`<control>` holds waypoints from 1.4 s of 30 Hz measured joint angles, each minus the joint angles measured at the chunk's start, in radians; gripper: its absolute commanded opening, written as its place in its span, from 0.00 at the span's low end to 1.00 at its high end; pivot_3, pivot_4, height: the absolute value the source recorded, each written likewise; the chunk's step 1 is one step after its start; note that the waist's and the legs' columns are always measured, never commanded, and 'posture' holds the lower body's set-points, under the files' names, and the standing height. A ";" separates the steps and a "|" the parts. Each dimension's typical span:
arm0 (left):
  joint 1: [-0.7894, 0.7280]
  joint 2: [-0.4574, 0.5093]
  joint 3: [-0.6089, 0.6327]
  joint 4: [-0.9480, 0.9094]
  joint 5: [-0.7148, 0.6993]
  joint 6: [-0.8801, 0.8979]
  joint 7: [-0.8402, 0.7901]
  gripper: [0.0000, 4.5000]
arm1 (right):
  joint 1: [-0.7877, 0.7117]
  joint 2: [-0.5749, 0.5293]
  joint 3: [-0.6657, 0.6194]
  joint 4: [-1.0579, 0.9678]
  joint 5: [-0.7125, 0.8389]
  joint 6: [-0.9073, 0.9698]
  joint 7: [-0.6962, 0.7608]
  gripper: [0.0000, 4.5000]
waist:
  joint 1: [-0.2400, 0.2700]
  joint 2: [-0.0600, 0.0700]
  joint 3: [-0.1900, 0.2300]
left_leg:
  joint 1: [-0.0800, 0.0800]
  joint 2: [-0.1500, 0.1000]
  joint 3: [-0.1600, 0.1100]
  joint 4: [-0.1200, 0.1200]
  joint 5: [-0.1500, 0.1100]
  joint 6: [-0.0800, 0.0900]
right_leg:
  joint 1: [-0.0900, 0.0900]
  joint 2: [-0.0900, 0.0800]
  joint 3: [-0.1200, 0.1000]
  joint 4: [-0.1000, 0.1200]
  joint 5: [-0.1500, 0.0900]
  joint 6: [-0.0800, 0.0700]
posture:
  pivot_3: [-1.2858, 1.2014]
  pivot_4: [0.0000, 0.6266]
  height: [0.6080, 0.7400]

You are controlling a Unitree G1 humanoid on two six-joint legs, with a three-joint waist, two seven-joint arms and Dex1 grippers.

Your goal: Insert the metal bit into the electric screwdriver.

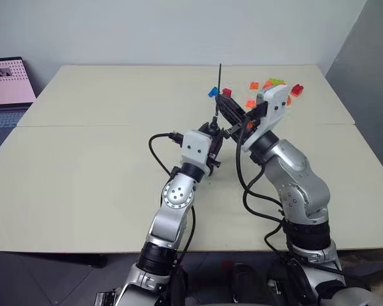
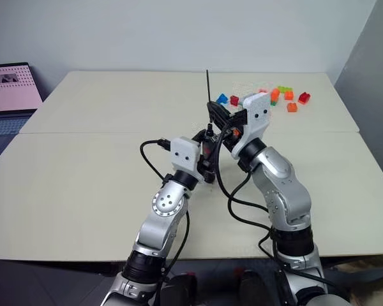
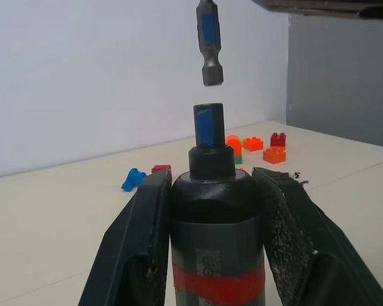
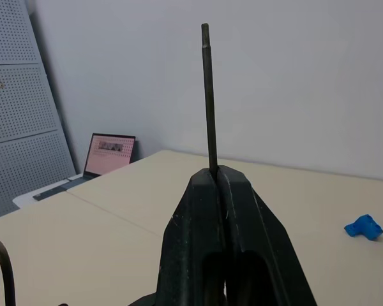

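While the left gripper (image 3: 210,255) clamps the electric screwdriver (image 3: 212,217) upright over the middle of the table (image 1: 83,166), socket up, the right gripper (image 4: 220,191) is pinched tight on the metal bit (image 4: 208,95). The bit's hex end hangs just above the socket (image 3: 208,124), not yet in, seemingly a touch to one side.

Risk, as I judge it: the rod is long and thin, pinched at one spot. Slight tilt or offset on descent would catch the socket rim. Bit could pivot or slip between the fingers, or push the screwdriver askew. Toy bricks (image 1: 271,86) lie well beyond, far right.
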 measured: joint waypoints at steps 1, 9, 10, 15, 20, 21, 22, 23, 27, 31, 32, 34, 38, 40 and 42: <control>0.000 0.000 0.000 0.000 0.001 0.000 0.000 0.36 | 0.001 -0.001 0.000 0.001 0.000 -0.001 0.004 0.00 | 0.000 0.000 0.000 | 0.000 0.000 0.000 0.000 0.000 0.000 | 0.000 0.000 0.000 0.000 0.000 0.000 | 0.52 0.24 1.00; 0.000 0.000 -0.002 0.000 0.003 0.000 0.000 0.36 | 0.004 -0.009 0.000 0.023 -0.001 -0.018 0.019 0.00 | 0.000 0.000 0.000 | 0.000 0.000 0.000 0.000 0.000 0.000 | 0.000 0.000 0.000 0.000 0.000 0.000 | 0.52 0.24 1.00; 0.000 0.000 -0.002 0.000 0.003 0.000 0.000 0.36 | 0.004 -0.010 0.000 0.024 -0.001 -0.020 0.023 0.00 | 0.000 0.000 0.000 | 0.000 0.000 0.000 0.000 0.000 0.000 | 0.000 0.000 0.000 0.000 0.000 0.000 | 0.52 0.24 1.00; 0.000 0.000 -0.002 0.000 0.003 0.001 -0.001 0.36 | 0.004 -0.013 0.000 0.035 -0.001 -0.034 0.035 0.00 | 0.000 0.000 0.000 | 0.000 0.000 0.000 0.000 0.000 0.000 | 0.000 0.000 0.000 0.000 0.000 0.000 | 0.52 0.24 1.00; 0.000 0.001 -0.002 0.000 0.002 0.001 -0.008 0.36 | 0.009 -0.015 0.002 0.040 -0.001 -0.047 0.049 0.00 | 0.000 0.000 0.000 | 0.000 0.000 0.000 0.000 0.000 0.000 | 0.000 0.000 0.000 0.000 0.000 0.000 | 0.52 0.24 1.00; 0.000 0.001 -0.002 0.000 0.002 0.001 -0.009 0.36 | 0.010 -0.015 0.004 0.043 -0.001 -0.049 0.051 0.00 | 0.000 0.000 0.000 | 0.000 0.000 0.000 0.000 0.000 0.000 | 0.000 0.000 0.000 0.000 0.000 0.000 | 0.52 0.24 1.00; 0.000 0.001 -0.002 0.000 0.002 0.001 -0.009 0.36 | 0.010 -0.015 0.006 0.043 -0.001 -0.050 0.052 0.00 | 0.000 0.000 0.000 | 0.000 0.000 0.000 0.000 0.000 0.000 | 0.000 0.000 0.000 0.000 0.000 0.000 | 0.52 0.24 1.00; 0.000 0.001 -0.002 0.000 0.002 0.001 -0.009 0.36 | 0.010 -0.016 0.007 0.044 -0.001 -0.051 0.052 0.00 | 0.000 0.000 0.000 | 0.000 0.000 0.000 0.000 0.000 0.000 | 0.000 0.000 0.000 0.000 0.000 0.000 | 0.52 0.24 1.00; 0.000 0.001 -0.002 0.000 0.002 0.002 -0.010 0.36 | 0.010 -0.021 0.009 0.044 0.000 -0.053 0.058 0.00 | 0.000 0.000 0.000 | 0.000 0.000 0.000 0.000 0.000 0.000 | 0.000 0.000 0.000 0.000 0.000 0.000 | 0.52 0.24 1.00; 0.000 0.001 -0.002 0.000 0.001 0.002 -0.011 0.36 | 0.010 -0.041 0.009 0.044 0.002 -0.050 0.076 0.00 | 0.000 0.000 0.000 | 0.000 0.000 0.000 0.000 0.000 0.000 | 0.000 0.000 0.000 0.000 0.000 0.000 | 0.52 0.24 1.00; 0.000 0.001 -0.002 0.000 0.001 0.003 -0.010 0.36 | 0.010 -0.044 0.009 0.044 0.003 -0.048 0.079 0.00 | 0.000 0.000 0.000 | 0.000 0.000 0.000 0.000 0.000 0.000 | 0.000 0.000 0.000 0.000 0.000 0.000 | 0.52 0.24 1.00; 0.000 0.001 -0.001 0.000 -0.001 0.004 -0.011 0.36 | 0.010 -0.047 -0.001 0.044 0.022 -0.034 0.087 0.00 | 0.000 0.000 0.000 | 0.001 0.000 0.000 0.000 0.000 0.000 | 0.001 0.000 0.000 0.000 0.000 0.000 | 0.52 0.24 1.00; 0.000 0.002 0.002 -0.002 -0.016 0.008 -0.020 0.36 | 0.010 -0.079 -0.015 0.045 0.058 -0.007 0.115 0.00 | 0.000 0.000 0.000 | 0.001 0.000 0.000 0.000 0.000 0.000 | 0.002 0.000 0.000 0.000 0.000 0.000 | 0.52 0.24 1.00; 0.000 0.002 0.006 -0.005 -0.022 0.012 -0.029 0.36 | 0.009 -0.088 -0.022 0.049 0.077 0.011 0.123 0.00 | 0.000 0.000 0.000 | 0.001 0.000 0.000 0.000 0.000 0.000 | 0.002 0.000 0.000 0.000 0.000 0.000 | 0.52 0.24 1.00; 0.000 0.004 0.008 -0.009 -0.028 0.019 -0.035 0.36 | 0.000 -0.099 -0.023 0.057 0.088 0.029 0.134 0.00 | 0.000 0.000 0.000 | 0.001 0.000 0.000 0.000 0.000 0.000 | 0.002 0.000 0.000 0.000 0.000 0.000 | 0.52 0.24 1.00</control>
